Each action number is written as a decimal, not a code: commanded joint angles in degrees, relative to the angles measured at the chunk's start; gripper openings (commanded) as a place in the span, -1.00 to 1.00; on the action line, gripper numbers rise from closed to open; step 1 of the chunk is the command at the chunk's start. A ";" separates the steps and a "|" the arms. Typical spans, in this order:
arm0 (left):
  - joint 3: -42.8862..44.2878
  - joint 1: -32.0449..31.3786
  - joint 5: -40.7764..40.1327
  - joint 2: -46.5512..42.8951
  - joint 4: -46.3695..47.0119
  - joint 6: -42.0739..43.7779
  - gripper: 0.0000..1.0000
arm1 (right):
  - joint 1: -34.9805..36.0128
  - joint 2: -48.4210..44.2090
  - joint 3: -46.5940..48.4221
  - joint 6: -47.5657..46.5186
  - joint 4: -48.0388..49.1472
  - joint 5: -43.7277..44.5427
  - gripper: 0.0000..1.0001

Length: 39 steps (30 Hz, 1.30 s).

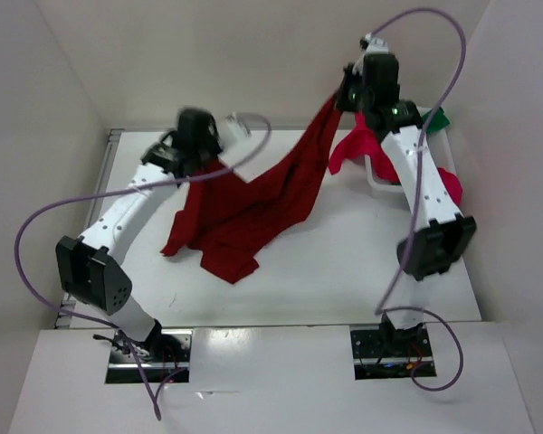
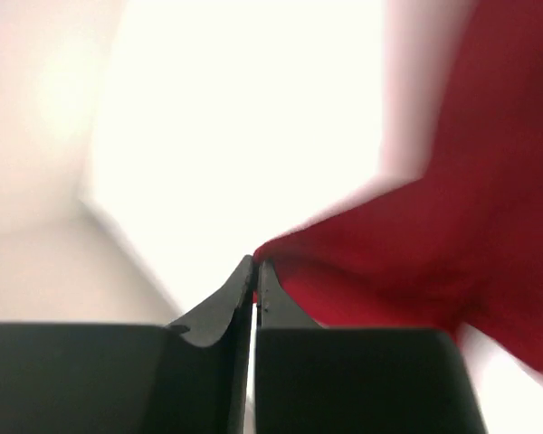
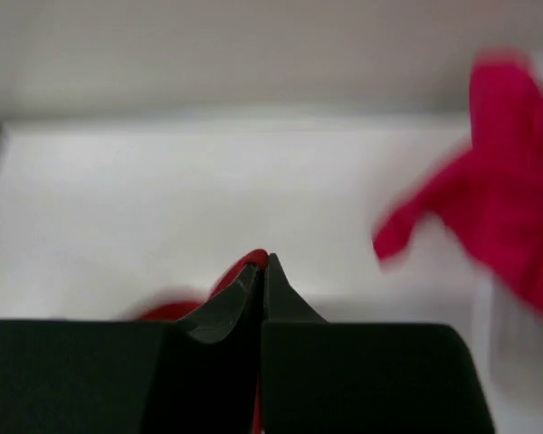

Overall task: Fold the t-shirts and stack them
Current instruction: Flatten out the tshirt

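Observation:
A dark red t-shirt (image 1: 253, 203) hangs stretched between my two grippers, its lower part crumpled on the table. My left gripper (image 1: 202, 155) is shut on one edge of it; the left wrist view shows the cloth (image 2: 416, 262) pinched at the tips of the left gripper (image 2: 256, 264). My right gripper (image 1: 348, 98) is raised at the back and shut on the other end, with red cloth (image 3: 244, 267) showing at the tips of the right gripper (image 3: 261, 262). A crimson t-shirt (image 1: 357, 149) (image 3: 507, 190) hangs over the basket's rim. A green t-shirt (image 1: 437, 117) peeks out behind the right arm.
A white plastic basket (image 1: 380, 183) stands at the back right, partly hidden by the right arm. White walls enclose the table on three sides. Purple cables loop from both arms.

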 commanded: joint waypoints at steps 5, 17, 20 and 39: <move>33.97 16.76 -9.50 0.08 16.94 11.14 -1.00 | -8.59 13.80 53.76 4.28 3.62 -7.36 -1.00; 0.18 26.62 -0.63 -16.77 5.87 10.36 -1.00 | -6.14 -10.44 -2.63 0.75 5.02 -12.56 -1.00; -14.12 27.14 1.65 -19.85 3.76 9.82 -1.00 | -2.46 -14.76 -17.55 0.91 1.87 -10.19 -1.00; 28.99 32.59 4.99 9.74 1.30 -10.45 -1.00 | 2.22 25.88 46.45 4.35 -13.83 0.69 -1.00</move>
